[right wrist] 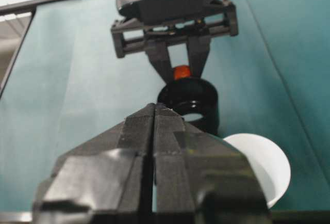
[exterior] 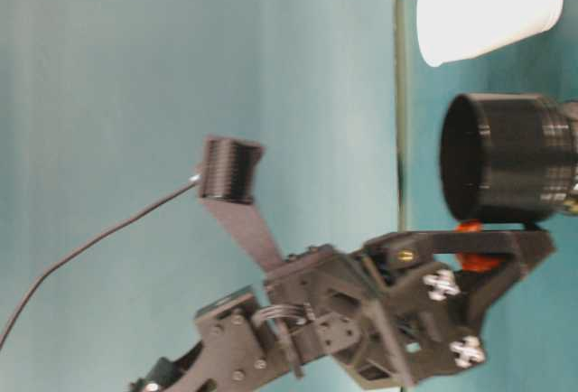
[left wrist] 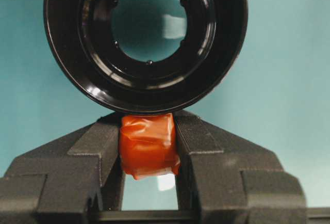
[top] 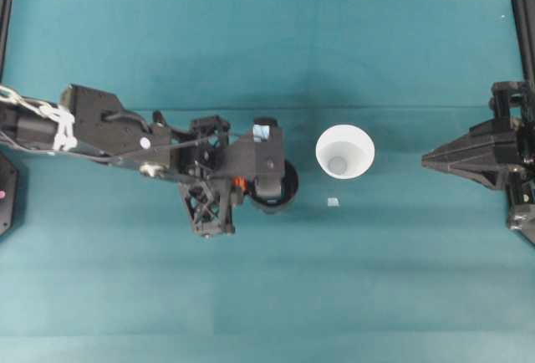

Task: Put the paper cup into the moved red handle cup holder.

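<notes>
The paper cup [top: 344, 151] stands upright on the teal table, mouth up, white and empty; it also appears in the table-level view [exterior: 488, 8] and the right wrist view [right wrist: 263, 162]. Just to its left is the glossy black red handle cup holder [top: 280, 187] [exterior: 510, 157] [left wrist: 72, 53] [right wrist: 188, 102], mouth up. My left gripper [top: 249, 186] [left wrist: 148, 131] [right wrist: 179, 68] is shut on its orange-red handle [left wrist: 148, 144] [exterior: 474, 258]. At the table's right edge my right gripper [top: 435, 161] [right wrist: 154, 114] is shut and empty, pointing toward the cup.
A tiny white scrap [top: 333, 202] lies on the cloth just in front of the cup. Black frame posts [top: 522, 12] stand at the table's sides. A dark object [top: 5, 191] sits at the left edge. A cable [exterior: 99, 238] trails from the left arm.
</notes>
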Robot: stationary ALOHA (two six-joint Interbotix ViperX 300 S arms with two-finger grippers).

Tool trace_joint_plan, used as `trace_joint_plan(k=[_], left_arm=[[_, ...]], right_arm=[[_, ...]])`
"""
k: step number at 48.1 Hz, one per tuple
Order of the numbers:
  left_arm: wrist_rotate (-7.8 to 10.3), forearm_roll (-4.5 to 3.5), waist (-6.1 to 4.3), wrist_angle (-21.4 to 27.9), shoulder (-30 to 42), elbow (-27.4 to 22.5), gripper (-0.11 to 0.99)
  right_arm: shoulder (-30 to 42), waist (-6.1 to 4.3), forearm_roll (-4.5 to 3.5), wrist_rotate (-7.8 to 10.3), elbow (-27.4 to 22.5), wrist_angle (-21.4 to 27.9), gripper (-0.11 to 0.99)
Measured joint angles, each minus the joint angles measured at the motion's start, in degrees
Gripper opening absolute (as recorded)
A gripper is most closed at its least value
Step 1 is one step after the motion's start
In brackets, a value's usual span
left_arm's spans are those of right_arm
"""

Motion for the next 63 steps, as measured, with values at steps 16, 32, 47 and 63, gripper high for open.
trace_joint_plan(k=[16, 32, 47, 63], left_arm=[[-0.09, -0.09, -0.53, -0.2, 0.1, 0.9, 0.29], [0.0, -0.09, -0.53, -3.0, 0.1, 1.8, 0.29], [-0.35, -0.09, -0.53, -3.3, 0.4, 2.0, 0.29], [-0.7, 0.0, -0.53, -5.5, 0.5, 2.0, 0.71]], right_arm=[[0.0, 0.0, 0.0, 0.0, 0.0, 0.0, -0.11], [0.0, 0.0, 0.0, -0.09, 0.0, 0.0, -0.11], [0.0, 0.0, 0.0, 0.0, 0.0, 0.0, -0.11], [0.0, 0.09, 0.0, 0.0, -0.1, 0.0, -0.11]])
